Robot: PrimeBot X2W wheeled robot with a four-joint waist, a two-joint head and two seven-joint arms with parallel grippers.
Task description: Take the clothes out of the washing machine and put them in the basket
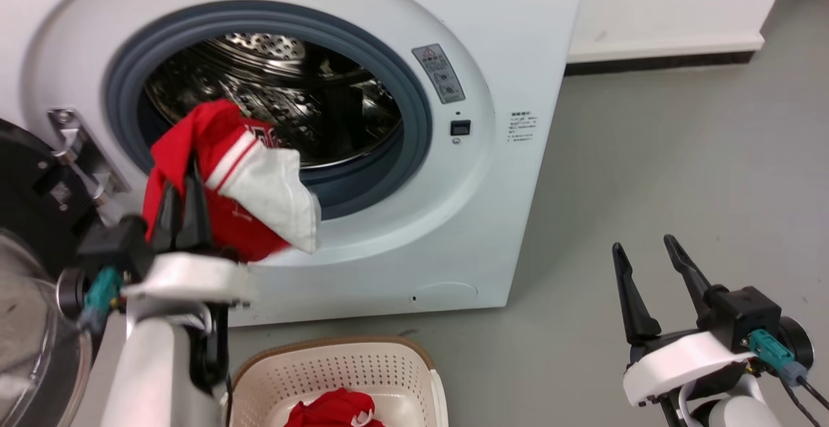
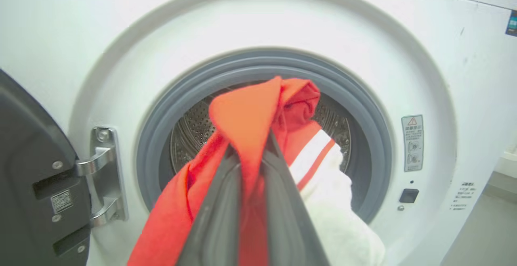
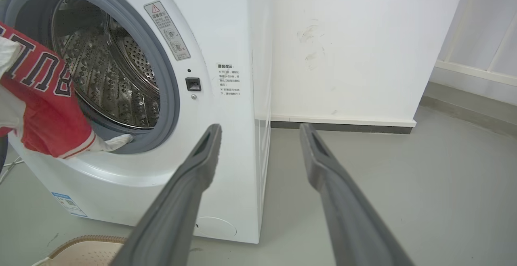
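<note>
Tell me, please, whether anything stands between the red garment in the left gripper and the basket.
Nothing visible does: the garment hangs from the left gripper before the porthole; the open basket sits on the floor below.

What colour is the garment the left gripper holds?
Red garment with white trim; best in head view.

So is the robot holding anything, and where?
The left gripper pinches the red jersey by a bunched red fold; the right gripper is open and empty.

The garment (image 1: pixel 217 132) is soft cloth, the drum (image 1: pixel 285 83) shiny perforated steel.
</note>
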